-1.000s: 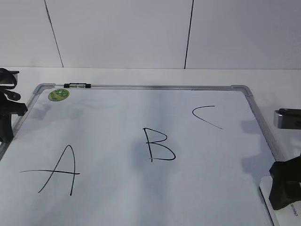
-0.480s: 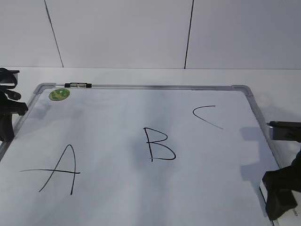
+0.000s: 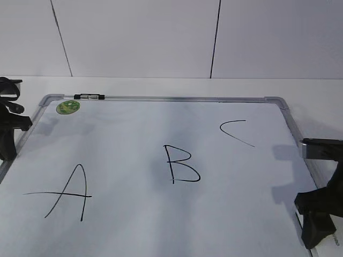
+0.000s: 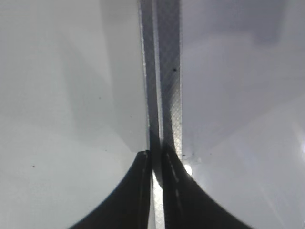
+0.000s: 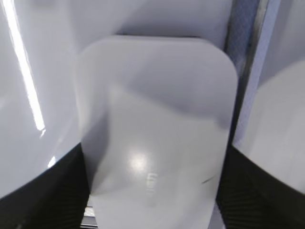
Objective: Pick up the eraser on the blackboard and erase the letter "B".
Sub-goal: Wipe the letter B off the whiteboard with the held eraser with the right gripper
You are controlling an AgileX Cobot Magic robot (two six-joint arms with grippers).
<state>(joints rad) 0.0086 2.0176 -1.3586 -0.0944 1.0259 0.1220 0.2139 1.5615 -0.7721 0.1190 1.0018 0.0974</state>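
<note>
The eraser [image 5: 157, 109], a flat white rounded block, lies at the near right corner of the blackboard [image 3: 134, 139], a white board with a silver frame. Only a sliver of it [image 3: 328, 245] shows in the exterior view. My right gripper [image 5: 156, 149] is open, with one finger on each side of the eraser, low over it [image 3: 316, 222]. The letter "B" [image 3: 181, 164] is drawn in black at the board's middle, left of the right gripper. My left gripper [image 4: 155, 160] is shut and empty over the board's left frame edge [image 3: 8, 136].
A slanted "A" [image 3: 67, 194] is at the board's near left and a curved "C" [image 3: 236, 131] at its far right. A green sticker [image 3: 68, 107] sits at the far left corner. The metal frame runs past the eraser [image 5: 245, 57] and under the left fingers [image 4: 164, 71].
My right gripper has sunk lower over the eraser, covering more of it. The left arm and the letters have not moved.
</note>
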